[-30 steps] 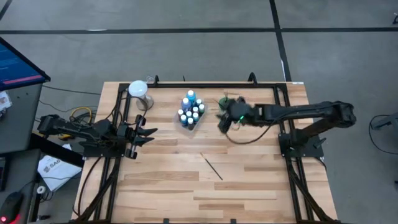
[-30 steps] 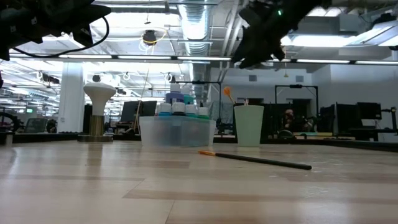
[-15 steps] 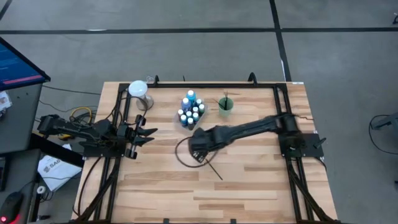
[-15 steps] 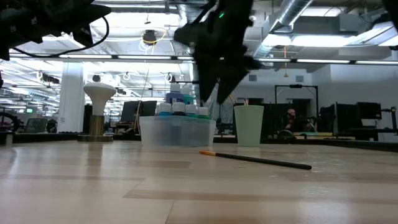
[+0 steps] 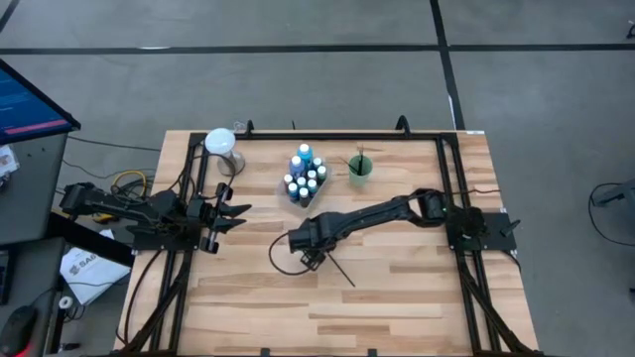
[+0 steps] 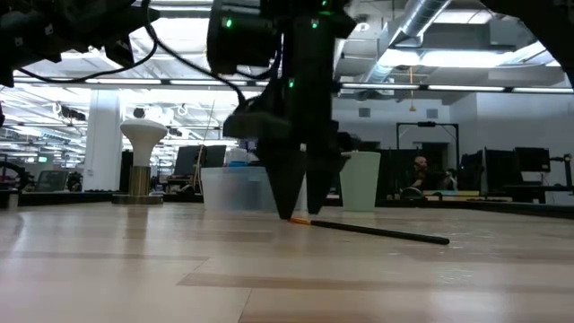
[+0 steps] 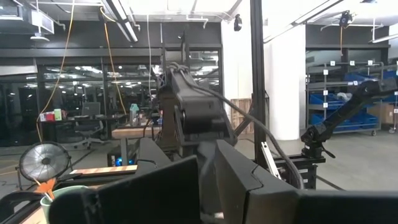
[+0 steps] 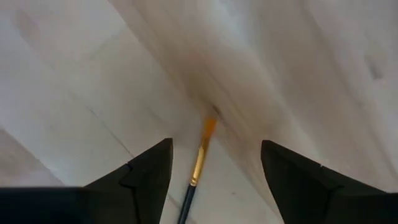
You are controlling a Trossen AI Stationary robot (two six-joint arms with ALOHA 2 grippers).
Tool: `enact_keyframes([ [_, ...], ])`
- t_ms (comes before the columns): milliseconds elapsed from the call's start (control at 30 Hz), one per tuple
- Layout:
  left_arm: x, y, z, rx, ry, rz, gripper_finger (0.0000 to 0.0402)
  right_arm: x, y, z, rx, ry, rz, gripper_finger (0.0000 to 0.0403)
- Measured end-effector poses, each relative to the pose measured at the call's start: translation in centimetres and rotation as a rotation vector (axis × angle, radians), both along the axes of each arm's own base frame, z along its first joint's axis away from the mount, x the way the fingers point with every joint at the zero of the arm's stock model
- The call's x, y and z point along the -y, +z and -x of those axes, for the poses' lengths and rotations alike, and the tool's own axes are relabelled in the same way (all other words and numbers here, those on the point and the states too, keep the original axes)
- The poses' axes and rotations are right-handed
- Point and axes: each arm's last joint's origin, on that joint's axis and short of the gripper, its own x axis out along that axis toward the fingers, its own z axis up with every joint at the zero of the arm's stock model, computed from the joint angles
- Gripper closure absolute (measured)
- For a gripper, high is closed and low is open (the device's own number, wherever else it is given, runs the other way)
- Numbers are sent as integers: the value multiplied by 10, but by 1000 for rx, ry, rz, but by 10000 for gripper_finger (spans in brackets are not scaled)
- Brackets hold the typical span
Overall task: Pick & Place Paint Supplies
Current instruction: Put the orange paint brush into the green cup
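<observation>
Wooden table [image 5: 397,297] carries a thin, light, rigid orange-tipped brush [image 8: 198,163] lying flat, best pinched near its tip, right gripper [image 8: 214,165] jaws apart astride it; left gripper [image 5: 236,214] parked together.

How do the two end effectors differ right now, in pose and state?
The right end effector is open, its fingers pointing down on either side of the orange-tipped brush lying on the table; the left end effector is shut and holds nothing. The right one reaches out to the table's middle, just above the wood; the left one waits near the table's left edge, well above it. Both are dark and two-fingered.
</observation>
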Motion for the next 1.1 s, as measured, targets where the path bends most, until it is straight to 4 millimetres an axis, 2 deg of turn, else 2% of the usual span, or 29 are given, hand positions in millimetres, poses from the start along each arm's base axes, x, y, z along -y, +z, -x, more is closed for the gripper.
enact_keyframes([
  [100, 0, 0, 0, 0, 0, 0, 401, -1, -9, -1, -30, -8, -27, 174],
  [200, 0, 0, 0, 0, 0, 0, 401, -5, -19, 0, -73, -25, -60, 206],
  [267, 0, 0, 0, 1, 0, 0, 401, -9, -26, 0, -88, -21, -62, 246],
  [433, 0, 0, 0, 0, 0, 0, 401, -12, -28, 0, -94, -4, -78, 373],
  [467, 0, 0, 0, 0, 0, 0, 401, -11, -28, 0, -94, -2, -81, 387],
  [600, 0, 0, 0, 1, 0, 0, 401, -6, -23, 0, -82, 19, -97, 390],
  [767, 0, 0, 0, 0, 0, 0, 401, -4, 3, 2, 2, 53, -16, 399],
  [933, 0, 0, 0, 0, 0, 1, 401, 3, 76, 10, 225, 67, 121, 403],
  [1100, 0, 0, 0, 1, 0, 0, 401, 12, 130, 27, 370, 58, 281, 403],
])
